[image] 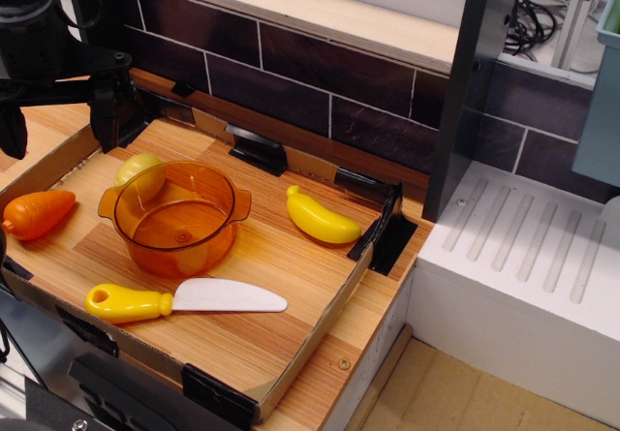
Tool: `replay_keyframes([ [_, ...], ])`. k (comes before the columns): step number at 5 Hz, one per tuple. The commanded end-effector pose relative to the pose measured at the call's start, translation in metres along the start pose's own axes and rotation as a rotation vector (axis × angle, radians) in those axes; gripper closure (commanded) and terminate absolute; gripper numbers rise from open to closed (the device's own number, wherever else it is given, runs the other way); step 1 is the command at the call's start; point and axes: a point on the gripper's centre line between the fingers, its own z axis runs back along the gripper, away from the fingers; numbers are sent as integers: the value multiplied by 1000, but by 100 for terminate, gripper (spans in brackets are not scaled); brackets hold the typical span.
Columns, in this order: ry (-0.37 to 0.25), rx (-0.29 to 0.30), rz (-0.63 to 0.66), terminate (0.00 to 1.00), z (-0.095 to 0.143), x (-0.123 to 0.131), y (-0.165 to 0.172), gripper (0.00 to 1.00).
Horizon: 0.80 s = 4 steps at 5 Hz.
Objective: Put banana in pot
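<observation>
- Lying on its side near the worktop's back right corner, the banana (321, 218) sits apart from the pot (175, 216).
- Pot: upright near the worktop's left-centre, with a pale round fruit (139, 171) touching its back rim.
- Gripper (58, 111): above the back left corner, fingers apparently spread, holding nothing; view partly cropped.
- Toy knife (184, 299): along the front edge.
- Carrot (39, 213): at the left edge.

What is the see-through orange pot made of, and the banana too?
The pot looks like clear, glossy orange plastic: the wooden board shows through its wall and light glints on the rim. The banana looks like smooth, shiny yellow plastic, one even colour with a bright highlight, so probably a toy and not real fruit.
</observation>
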Motion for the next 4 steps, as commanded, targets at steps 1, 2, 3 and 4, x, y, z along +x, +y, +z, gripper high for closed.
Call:
replay_keyframes([
  [1, 0, 0, 0, 0, 0, 0, 0, 0],
  [2, -4, -46, 136, 0, 12, -3, -11, 0],
  [3, 32, -68, 167, 0, 27, -4, -24, 0],
  [4, 42, -99, 386, 0, 33, 0, -49, 0],
])
